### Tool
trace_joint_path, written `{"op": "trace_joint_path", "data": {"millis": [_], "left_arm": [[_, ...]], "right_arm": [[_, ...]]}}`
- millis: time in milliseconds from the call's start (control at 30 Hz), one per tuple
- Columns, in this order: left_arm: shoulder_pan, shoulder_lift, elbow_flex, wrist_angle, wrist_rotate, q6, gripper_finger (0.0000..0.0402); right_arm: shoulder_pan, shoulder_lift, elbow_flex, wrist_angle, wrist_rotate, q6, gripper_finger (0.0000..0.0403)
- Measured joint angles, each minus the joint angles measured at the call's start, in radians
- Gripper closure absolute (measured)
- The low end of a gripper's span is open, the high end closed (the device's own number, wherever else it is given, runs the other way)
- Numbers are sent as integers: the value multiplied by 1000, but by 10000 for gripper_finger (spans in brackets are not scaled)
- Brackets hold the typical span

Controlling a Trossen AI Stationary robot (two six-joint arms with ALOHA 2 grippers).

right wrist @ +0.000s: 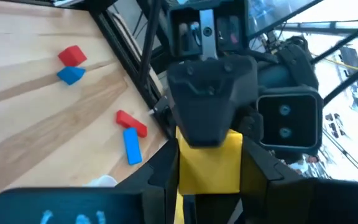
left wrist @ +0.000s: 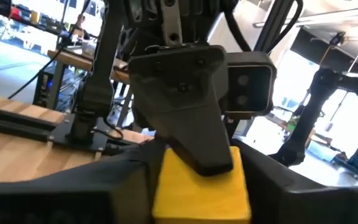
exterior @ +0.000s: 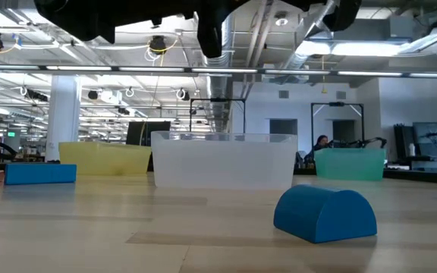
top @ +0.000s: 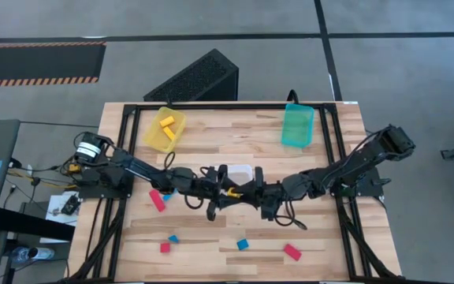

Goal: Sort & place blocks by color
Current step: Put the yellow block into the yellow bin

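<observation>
— Pale wood planks make up the table (top: 306, 237), framed by black rails; where is there open room?
— The near half is mostly bare boards, with a few small pieces scattered along the near edge: a red bar-shaped block (top: 292, 252) toward the near right corner, a small blue cube (top: 243, 244) at the middle, and a small blue block (top: 173, 237) beside a small red cube (top: 165, 248) toward the near left. A longer red bar (top: 158, 200) lies nearer the left edge.
— And the far side?
— A translucent yellow plastic bin (top: 154, 136) sits near the far left corner with yellow pieces (top: 166, 124) inside, a translucent teal bin (top: 297, 125) near the far right corner, and a clear bin (top: 240, 170) between them, toward the table's middle.
— The arms?
— Both meet over the table's centre, just in front of the clear bin. The left gripper (left wrist: 201, 180) and the right gripper (right wrist: 209, 165) each have their fingers pressed on opposite sides of one solid yellow block (left wrist: 199, 190), held between them above the boards.
— Anything else nearby?
— In the low view, a smooth blue half-round block (exterior: 325, 214) rests on the wood close to the camera.
</observation>
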State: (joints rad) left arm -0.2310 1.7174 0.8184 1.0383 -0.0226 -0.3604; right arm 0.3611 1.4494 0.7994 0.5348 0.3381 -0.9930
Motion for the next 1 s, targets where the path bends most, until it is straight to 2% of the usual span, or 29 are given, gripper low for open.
{"op": "trace_joint_path", "data": {"millis": [67,433,567,667,800,867,1000], "left_arm": [[0,-2,0,1,5,-3,301],[0,-5,1,-33,7,13,301],[0,-5,1,-40,6,36,301],[10,-21,1,-89,-17,47,301],[24,-108,1,-312,-139,48,301],[28,-170,0,-464,-234,84,300],[41,-299,0,-771,-588,190,299]], "right_arm": [[0,0,0,0,-1,-21,280],[14,1,0,-8,6,-11,273],[13,1,0,-7,21,33,242],[15,1,-1,-11,115,88,203],[26,0,-2,-52,286,185,152],[26,-6,-2,-90,342,299,137],[1,-6,-2,-246,323,573,128]]}}
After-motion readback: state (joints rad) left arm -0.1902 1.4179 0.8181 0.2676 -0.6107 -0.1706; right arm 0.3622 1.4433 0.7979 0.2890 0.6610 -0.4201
